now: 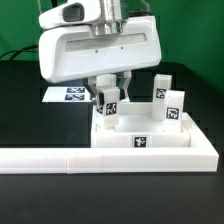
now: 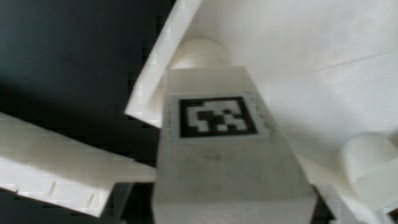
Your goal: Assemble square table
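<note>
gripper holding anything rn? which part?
Looks like the gripper is closing on a tagged leg block at its upper end; a firm hold cannot be confirmed.

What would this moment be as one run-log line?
step: screwing leg into slab | pincer: around tagged leg block, grip unconfirmed | square slab: flat on table, against rail

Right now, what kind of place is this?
Probably a robotics lab bench for assembly trials: a black table, a green backdrop, a marker board with printed tags, and tagged white furniture parts like the leg block under the arm.
</note>
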Motion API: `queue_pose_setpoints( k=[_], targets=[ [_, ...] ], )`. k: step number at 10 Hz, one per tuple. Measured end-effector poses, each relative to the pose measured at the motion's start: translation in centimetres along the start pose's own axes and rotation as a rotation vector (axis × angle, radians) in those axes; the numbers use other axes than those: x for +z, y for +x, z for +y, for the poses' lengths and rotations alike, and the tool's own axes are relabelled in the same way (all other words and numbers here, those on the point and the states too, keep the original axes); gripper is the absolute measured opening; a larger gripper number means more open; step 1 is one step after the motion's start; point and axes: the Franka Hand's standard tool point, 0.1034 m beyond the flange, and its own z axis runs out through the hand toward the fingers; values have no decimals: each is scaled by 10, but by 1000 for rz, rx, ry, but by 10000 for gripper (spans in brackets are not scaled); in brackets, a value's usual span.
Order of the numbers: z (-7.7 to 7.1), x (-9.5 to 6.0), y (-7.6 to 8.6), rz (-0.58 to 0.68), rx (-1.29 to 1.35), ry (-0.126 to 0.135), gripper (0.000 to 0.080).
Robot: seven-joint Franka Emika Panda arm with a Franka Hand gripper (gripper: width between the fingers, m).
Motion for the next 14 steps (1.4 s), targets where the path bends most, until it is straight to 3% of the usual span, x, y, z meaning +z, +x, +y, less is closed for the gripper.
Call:
queue_pose_setpoints(
  k=[5,8,14],
  targets=[
    [0,0,1,7,75,-3,290],
    [1,1,-1,41,349,-30,290],
    [11,0,-5,111,1039,-37,291]
  ],
)
